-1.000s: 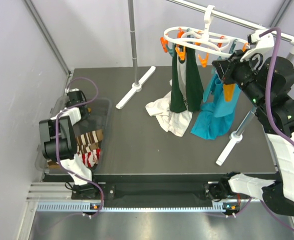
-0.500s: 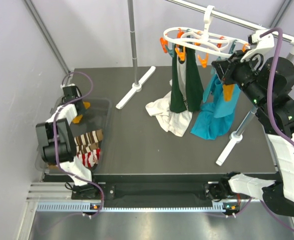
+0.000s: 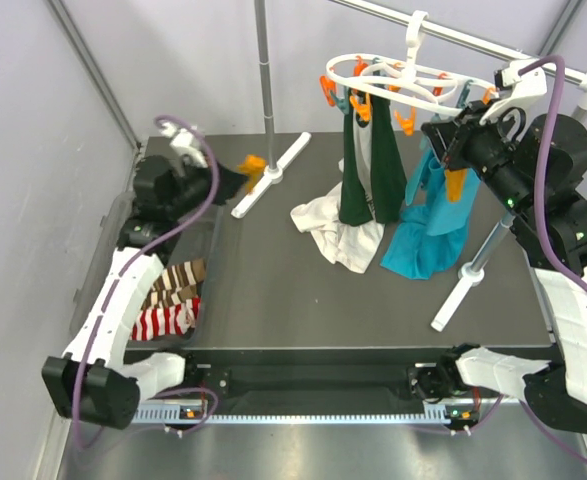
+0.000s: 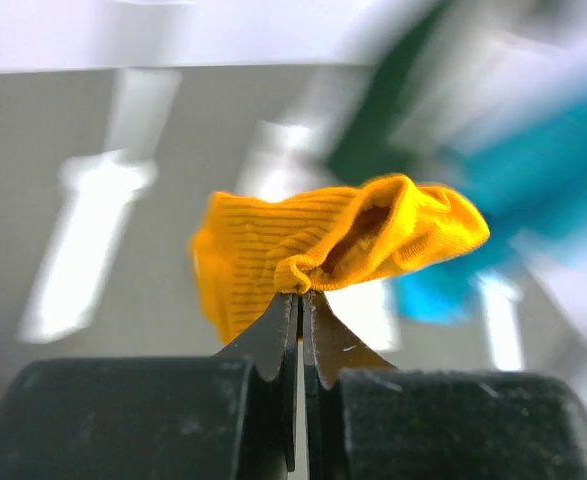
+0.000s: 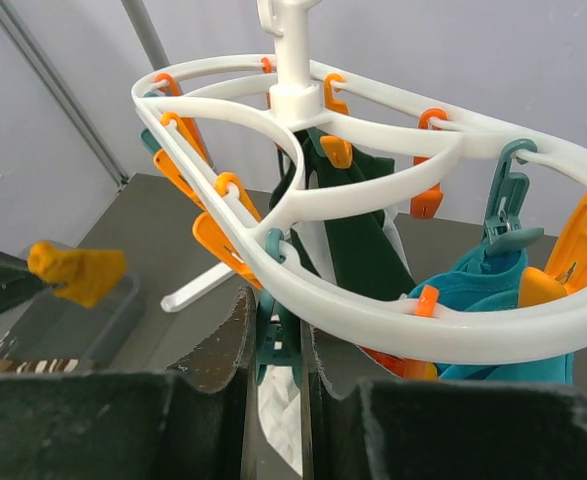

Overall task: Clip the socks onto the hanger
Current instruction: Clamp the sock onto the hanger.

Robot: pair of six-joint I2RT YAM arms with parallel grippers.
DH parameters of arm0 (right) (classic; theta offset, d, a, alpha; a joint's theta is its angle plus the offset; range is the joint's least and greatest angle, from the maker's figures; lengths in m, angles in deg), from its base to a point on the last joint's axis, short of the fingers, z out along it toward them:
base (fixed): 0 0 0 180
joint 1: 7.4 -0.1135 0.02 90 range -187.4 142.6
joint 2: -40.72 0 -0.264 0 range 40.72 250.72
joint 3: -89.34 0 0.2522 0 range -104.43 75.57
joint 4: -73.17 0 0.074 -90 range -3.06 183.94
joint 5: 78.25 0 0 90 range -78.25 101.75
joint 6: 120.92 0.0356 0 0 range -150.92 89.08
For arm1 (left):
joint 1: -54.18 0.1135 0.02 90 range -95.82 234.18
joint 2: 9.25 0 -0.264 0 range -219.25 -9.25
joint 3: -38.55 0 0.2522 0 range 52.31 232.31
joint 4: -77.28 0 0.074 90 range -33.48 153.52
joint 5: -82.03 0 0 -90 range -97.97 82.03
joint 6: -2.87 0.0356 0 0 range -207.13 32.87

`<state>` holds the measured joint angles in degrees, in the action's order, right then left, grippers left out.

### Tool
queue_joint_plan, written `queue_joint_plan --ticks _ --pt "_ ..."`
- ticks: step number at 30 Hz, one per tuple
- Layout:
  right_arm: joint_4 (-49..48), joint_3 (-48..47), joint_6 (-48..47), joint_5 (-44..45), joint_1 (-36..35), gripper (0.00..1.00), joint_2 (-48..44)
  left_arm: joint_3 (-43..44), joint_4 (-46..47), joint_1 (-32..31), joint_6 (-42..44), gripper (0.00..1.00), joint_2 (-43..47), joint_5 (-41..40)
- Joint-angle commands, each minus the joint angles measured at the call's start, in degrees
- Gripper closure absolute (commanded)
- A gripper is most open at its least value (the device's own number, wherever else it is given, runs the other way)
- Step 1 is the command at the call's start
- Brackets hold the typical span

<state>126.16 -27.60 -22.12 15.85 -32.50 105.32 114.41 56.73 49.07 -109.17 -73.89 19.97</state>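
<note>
Pinching an orange sock (image 4: 343, 235) by a fold at its lower edge, the left end effector (image 4: 300, 300) has its tips pressed together on the knit. The rest of the sock is bunched above them. Everything behind it in the left wrist view is blurred. From the top view, the left arm reaches over the far left of the surface (image 3: 303, 300). There the sock is held in the air just beside the white foot (image 3: 273, 172) of an upright pole, well apart from the hanger (image 3: 413, 70).

The hanger is hooked on the grey rail (image 3: 473, 42) at the far right, with orange and teal clips dangling around its oval ring. The right end effector (image 5: 276, 355) sits under the near rim of the ring. Its fingers are closed on a teal clip (image 5: 273, 320) that hangs from that rim.

A green cloth (image 3: 358, 180), a white cloth (image 3: 328, 230) and a blue cloth (image 3: 428, 235) hang from the ring, with their lower ends trailing onto the surface.

A brown-and-cream sock (image 3: 178, 280) and a red-and-white sock (image 3: 168, 320) lie side by side in a clear tray (image 3: 216, 215) at the near left of the surface, below the left arm.
</note>
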Motion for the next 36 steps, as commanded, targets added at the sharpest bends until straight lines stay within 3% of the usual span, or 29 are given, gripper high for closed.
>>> queue_joint_plan --ticks 1,2,9,12,17,24,36 --pt "1.65 -1.59 0.25 -3.74 -0.12 1.00 -0.61 6.25 6.26 -9.99 -2.21 1.00 -0.57 9.85" --pt "1.47 -1.42 0.60 -3.75 -0.12 1.00 -0.61 7.58 6.35 -15.06 -2.22 1.00 -2.05 9.85" --pt "1.30 -0.80 2.63 -8.93 -0.12 1.00 0.00 16.72 6.35 -30.03 -0.82 1.00 -9.18 5.55" --pt "1.56 -1.50 3.15 -9.20 -0.12 1.00 0.26 20.32 5.48 -36.36 3.12 1.00 -12.17 -0.94" --pt "2.00 -2.21 3.42 -9.28 -0.21 1.00 0.09 29.63 -1.71 -46.55 11.66 1.00 -18.32 -19.30" --pt "1.74 -2.12 3.77 -10.25 -0.21 1.00 -0.08 45.19 -10.87 -50.62 14.83 1.00 -27.90 -27.41" --pt "1.30 -1.24 3.86 -11.57 -0.12 1.00 -0.35 49.86 -11.58 -51.23 15.10 1.00 -31.51 -29.01"
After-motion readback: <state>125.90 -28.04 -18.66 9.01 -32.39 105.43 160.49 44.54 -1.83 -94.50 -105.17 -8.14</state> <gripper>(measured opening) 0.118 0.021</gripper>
